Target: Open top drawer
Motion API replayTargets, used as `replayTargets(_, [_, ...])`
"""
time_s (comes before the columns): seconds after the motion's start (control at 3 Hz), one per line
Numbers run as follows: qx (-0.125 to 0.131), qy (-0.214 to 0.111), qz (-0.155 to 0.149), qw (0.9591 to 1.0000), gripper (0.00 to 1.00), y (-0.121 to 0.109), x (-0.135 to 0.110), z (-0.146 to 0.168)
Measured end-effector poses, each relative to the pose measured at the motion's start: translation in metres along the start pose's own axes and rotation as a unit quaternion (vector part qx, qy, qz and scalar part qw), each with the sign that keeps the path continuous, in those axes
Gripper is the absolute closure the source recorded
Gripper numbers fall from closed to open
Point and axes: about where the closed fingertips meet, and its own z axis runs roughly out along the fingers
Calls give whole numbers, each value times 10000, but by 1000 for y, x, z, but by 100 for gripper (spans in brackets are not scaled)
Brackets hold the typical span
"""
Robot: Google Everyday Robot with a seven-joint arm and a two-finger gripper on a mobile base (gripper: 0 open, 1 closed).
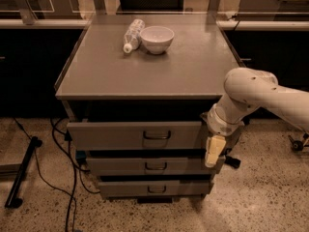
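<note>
1. A grey metal cabinet stands on the speckled floor (251, 202), and its flat grey counter (145, 71) carries two things near the back edge.
2. A white round bowl (156, 38) sits upright there. A clear plastic bottle (133, 34) lies on its side just left of it, touching or nearly so.
3. The top drawer (111, 135), the widest grey metal front with a dark rectangular pull handle (156, 135) at its centre, sits directly under the counter, with a dark gap above it.
4. Below it come the mid-sized grey drawer front (116, 166) and the smallest grey drawer front (125, 188).
5. The white robot arm (251, 93) reaches in from the right and bends down at the cabinet's front right corner.
6. The cream-coloured gripper (213, 154) points downward beside the right end of the top drawer, well clear of the handle. From here I cannot tell how far it is open, and it holds nothing I can see.
7. Black cables (65, 178) trail over the floor left of the cabinet.
</note>
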Motion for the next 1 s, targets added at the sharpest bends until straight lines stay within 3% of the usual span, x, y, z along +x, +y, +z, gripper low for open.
replayTargets(0.67, [-655,101,-192,9976,0,59,-6,-52])
replayTargets(1.0, [-1373,290,-207,9899,0,94,0,-56])
